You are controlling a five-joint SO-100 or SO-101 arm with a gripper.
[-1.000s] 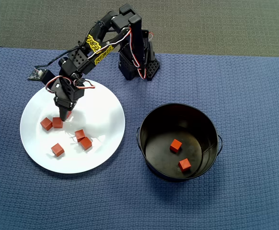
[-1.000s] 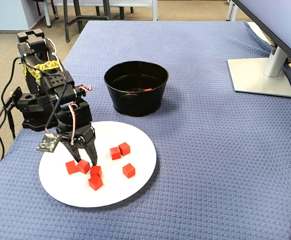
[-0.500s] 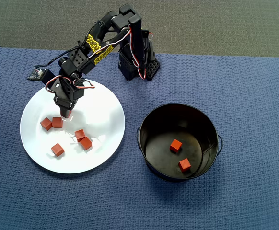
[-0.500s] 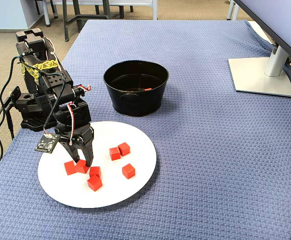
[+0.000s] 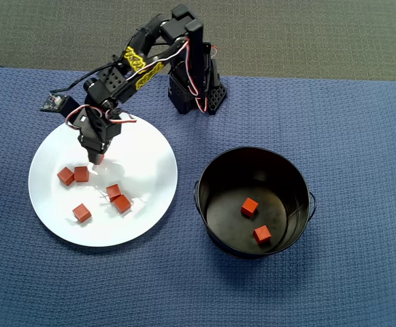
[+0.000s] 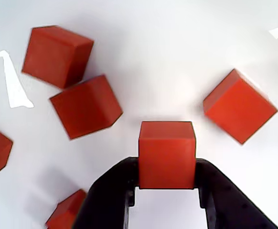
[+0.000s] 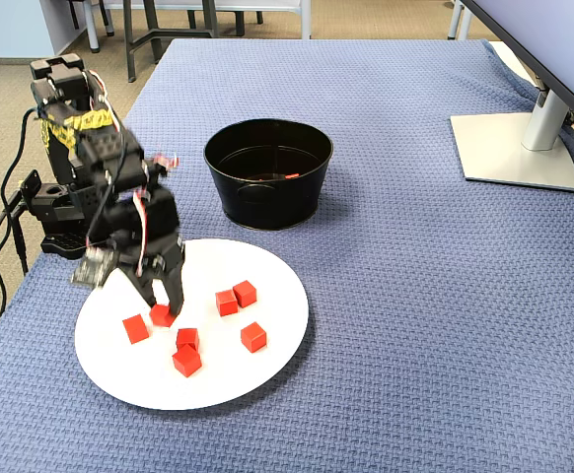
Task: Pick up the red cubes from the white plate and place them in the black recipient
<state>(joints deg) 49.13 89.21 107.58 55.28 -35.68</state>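
My gripper [image 6: 167,183] is clamped on one red cube [image 6: 167,153] over the white plate [image 5: 147,160]; the black recipient [image 5: 215,178] lies right in the overhead view.

The arm reached from its base at twelve o'clock in the overhead view toward eight o'clock, wrist bent down, the gripper [image 6: 167,187] clamping a red cube [image 6: 167,153] between both fingers.

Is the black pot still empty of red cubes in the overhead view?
No. Two red cubes already lie on the bottom of the black pot.
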